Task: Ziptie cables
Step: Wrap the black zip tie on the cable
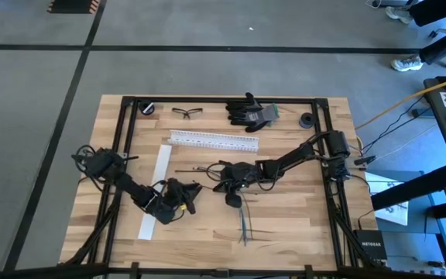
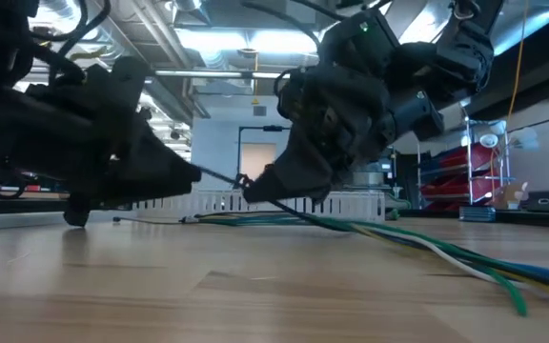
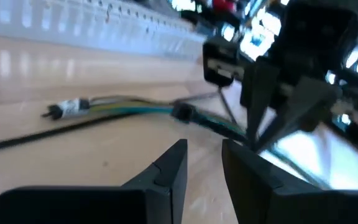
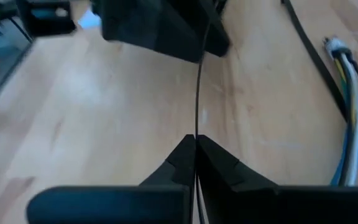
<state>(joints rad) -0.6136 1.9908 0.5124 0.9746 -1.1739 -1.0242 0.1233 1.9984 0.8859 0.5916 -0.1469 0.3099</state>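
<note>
Right hand (image 4: 195, 142) is pinching its fingers together on a thin black ziptie strand (image 4: 198, 81), a grip only its own wrist view is making plain. Left hand (image 3: 204, 163) is hovering low over the tabletop (image 1: 300, 225) with its fingers slightly apart, nothing between them. From above, both hands are meeting near the middle, and the cables (image 1: 242, 225) are trailing from there toward the near edge. Level with the tabletop, their green, white and blue strands are showing. A white slotted rail (image 1: 213, 140) is lying behind.
</note>
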